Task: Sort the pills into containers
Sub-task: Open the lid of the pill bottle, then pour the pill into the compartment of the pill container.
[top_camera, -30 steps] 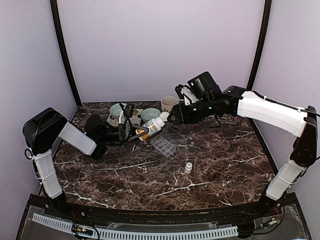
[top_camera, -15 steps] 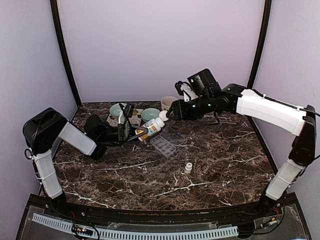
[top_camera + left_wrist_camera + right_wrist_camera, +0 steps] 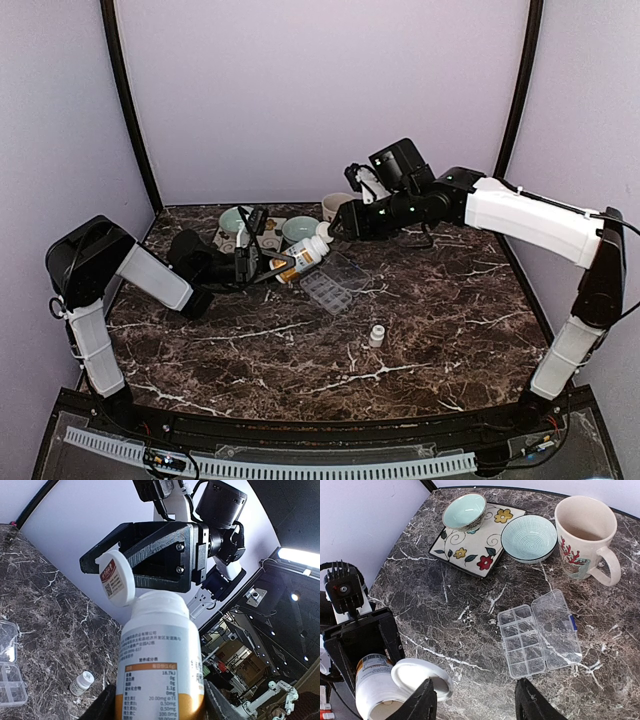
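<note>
While the left claw [image 3: 265, 268] is clamped around a white, orange-labelled pill bottle [image 3: 160, 670] held on its side with its mouth toward the right edge, the right claw [image 3: 477, 702] stands with its fingers apart. One finger [image 3: 424, 700] is by the bottle's white cap [image 3: 118, 576], which tilts up off the mouth; I cannot tell whether they touch.

The organiser box [image 3: 520, 640] lies near the bottle, around the middle of the tabletop [image 3: 450, 310]. Its long axis runs aslant from far-left to near-right. It is clear plastic with two rows of little compartments, and its lid [image 3: 555, 625] is folded out flat toward the far-right.

Beyond it, toward the far edge, stand a mug [image 3: 582, 535] and a ribbed bowl [image 3: 529, 537]. Toward the far-left corner a flowered plate [image 3: 470, 550] carries a pale green bowl [image 3: 465, 511]. A small white bottle [image 3: 376, 336] stands on the near side of the box.
</note>
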You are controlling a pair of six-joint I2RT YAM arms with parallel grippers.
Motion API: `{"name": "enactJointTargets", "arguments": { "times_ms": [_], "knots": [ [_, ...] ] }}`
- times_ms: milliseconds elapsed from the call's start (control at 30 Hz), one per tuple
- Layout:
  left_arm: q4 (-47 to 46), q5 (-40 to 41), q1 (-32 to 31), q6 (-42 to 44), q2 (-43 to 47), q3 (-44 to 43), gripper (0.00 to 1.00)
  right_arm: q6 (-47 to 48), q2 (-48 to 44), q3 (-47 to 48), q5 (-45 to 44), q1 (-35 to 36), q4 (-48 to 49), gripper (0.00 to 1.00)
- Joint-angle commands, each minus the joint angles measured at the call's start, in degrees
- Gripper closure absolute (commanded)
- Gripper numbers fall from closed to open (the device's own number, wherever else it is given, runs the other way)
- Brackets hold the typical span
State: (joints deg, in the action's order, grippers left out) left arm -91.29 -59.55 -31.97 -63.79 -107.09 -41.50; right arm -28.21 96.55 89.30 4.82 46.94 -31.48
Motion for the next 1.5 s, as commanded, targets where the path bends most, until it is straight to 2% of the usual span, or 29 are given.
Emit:
{"name": "enactJointTargets", "arguments": {
  "times_ms": [0,633,867,1167,1467],
  "knots": [
    [-4.11,-1.3,0.33,-0.73,0.39,-0.16,0.88,-0.18,0.47,1.84,0.61,-0.34,1.67,0.46],
    [-5.07,-1.77,0.34,-1.15,-0.23,-0.31,0.89,0.11,3.9,4.09,3.35,-0.3,1.88,0.46],
    [-2.83,-0.02,0.42,2.55,-0.23,1.24,0.89,0.82,4.37,4.81,2.23,-0.35,1.61,0.46],
    [4.62,3.71,0.68,12.19,1.94,3.83,0.89,1.52,4.6,4.4,1.25,-0.37,1.59,0.46],
    [5.33,6.55,1.37,15.9,1.17,5.09,0.91,2.0,5.83,4.13,1.46,-0.44,1.58,0.47]
  ]
}}
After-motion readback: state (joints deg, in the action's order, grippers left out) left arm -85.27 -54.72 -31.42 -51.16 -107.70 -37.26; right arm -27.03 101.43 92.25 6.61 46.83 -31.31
